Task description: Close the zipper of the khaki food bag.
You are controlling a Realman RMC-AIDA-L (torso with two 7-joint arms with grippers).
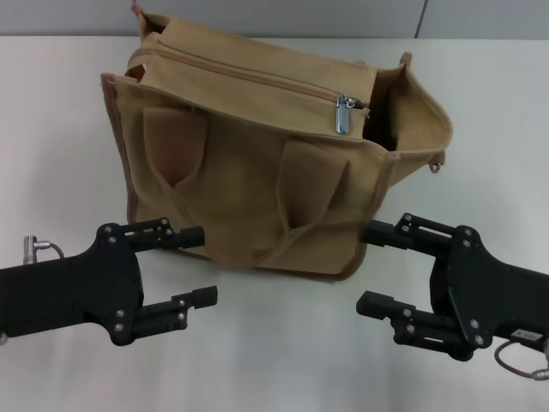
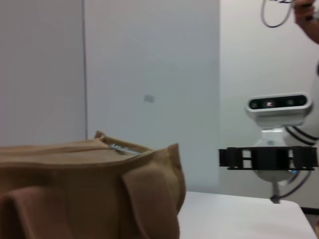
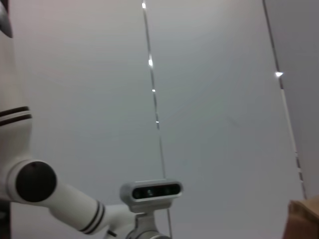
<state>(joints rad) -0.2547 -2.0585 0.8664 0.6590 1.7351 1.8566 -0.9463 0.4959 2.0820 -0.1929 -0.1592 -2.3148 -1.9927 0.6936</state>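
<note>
The khaki food bag (image 1: 257,163) stands on the white table, one flat handle loop hanging down the near side. Its zipper (image 1: 257,73) runs along the top, and the silver slider and pull tab (image 1: 344,114) sit near the right end, where a short gap stays open. My left gripper (image 1: 204,264) is open at the bag's lower left corner, its upper finger by the bag's bottom edge. My right gripper (image 1: 371,268) is open at the bag's lower right corner. In the left wrist view the bag (image 2: 84,189) fills the lower left, with the right gripper (image 2: 266,158) beyond it.
The white table (image 1: 283,352) stretches in front of the bag and to both sides. A small metal ring (image 1: 437,163) hangs at the bag's right side. A grey wall stands behind the table. A corner of the bag (image 3: 304,219) shows in the right wrist view.
</note>
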